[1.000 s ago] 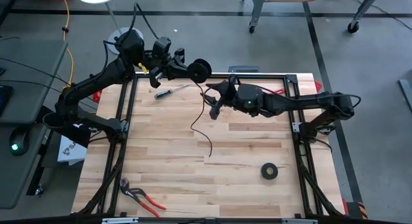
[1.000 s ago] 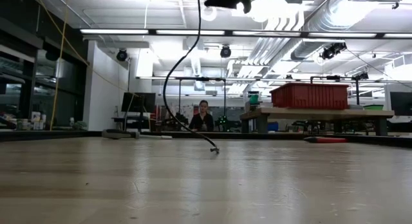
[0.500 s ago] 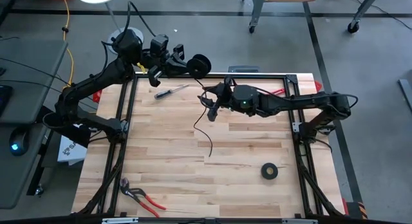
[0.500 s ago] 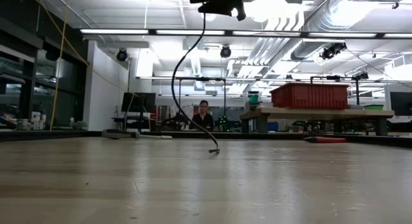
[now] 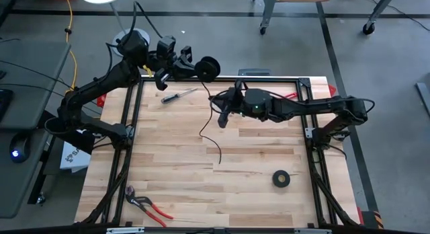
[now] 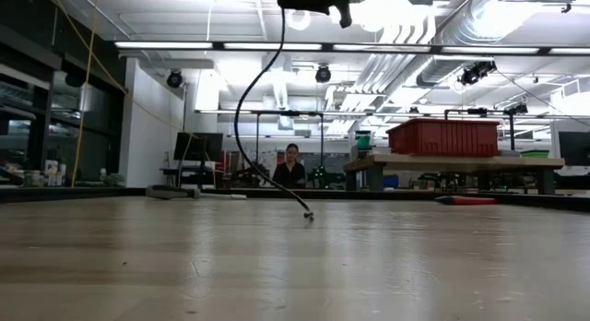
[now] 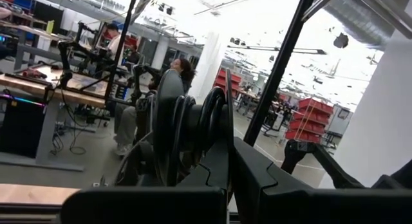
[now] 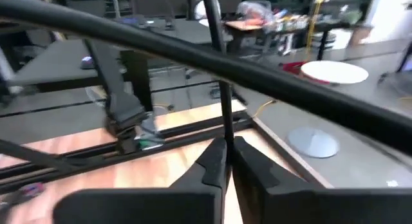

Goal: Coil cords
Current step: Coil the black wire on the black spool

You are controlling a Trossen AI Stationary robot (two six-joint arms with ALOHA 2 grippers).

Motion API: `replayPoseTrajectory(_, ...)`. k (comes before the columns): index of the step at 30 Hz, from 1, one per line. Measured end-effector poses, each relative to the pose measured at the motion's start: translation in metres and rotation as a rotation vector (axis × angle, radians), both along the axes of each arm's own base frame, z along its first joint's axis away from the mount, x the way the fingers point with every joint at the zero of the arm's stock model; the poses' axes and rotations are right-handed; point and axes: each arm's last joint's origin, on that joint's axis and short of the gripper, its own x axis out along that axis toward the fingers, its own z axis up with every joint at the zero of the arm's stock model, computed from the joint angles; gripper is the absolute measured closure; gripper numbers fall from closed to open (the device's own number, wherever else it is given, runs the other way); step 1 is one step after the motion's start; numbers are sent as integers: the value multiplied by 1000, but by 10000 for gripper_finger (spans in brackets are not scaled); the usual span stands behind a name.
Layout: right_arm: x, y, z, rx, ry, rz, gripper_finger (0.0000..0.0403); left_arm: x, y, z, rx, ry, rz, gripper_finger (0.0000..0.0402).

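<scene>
The cord is one thin black cable. Part of it is wound on a small black spool, held high over the table's far edge by my left gripper (image 5: 200, 69), which is shut on it. From the spool the cord runs to my right gripper (image 5: 223, 107), shut on it over the far middle of the table. Below that gripper a loose tail (image 6: 241, 109) curves down, and its tip (image 5: 218, 161) rests on the wood. My left gripper pinches the spool's flange between its two fingers, reaching about level from the table's left. The spool stands on edge, lifted clear of the table. My right gripper pinches the single strand (image 8: 224, 130) between its two fingertips, reaching about level from the table's right, with the fingers across the cord. The tail hangs slack below the hold, its tip (image 6: 308, 215) on the table.
A screwdriver (image 5: 178, 95) lies at the far left of the table and a black tape roll (image 5: 281, 179) at the near right. Red-handled pliers (image 5: 149, 205) lie near the front left corner. A black frame (image 5: 131, 120) rails the table's edges.
My right gripper has shut on the cord while staying where it was. The hanging tail has swayed a little, and its tip has stayed on the table.
</scene>
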Motion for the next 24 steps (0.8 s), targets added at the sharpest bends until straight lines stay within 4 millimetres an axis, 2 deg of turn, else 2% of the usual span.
replayPoseTrajectory(5,0,6,-4,88,15,20,400,-2,4,0,4,1,22,401)
replayPoseTrajectory(11,-7,19,4,118,0,84,402,-6,14,-1,-2,7,81,402)
replayPoseTrajectory(17,-26,33,17,129,37,149,402,-11,29,-19,-105,183,122,401)
replayPoseTrajectory(24,-48,38,34,139,29,155,403,-15,31,-36,-170,340,87,401)
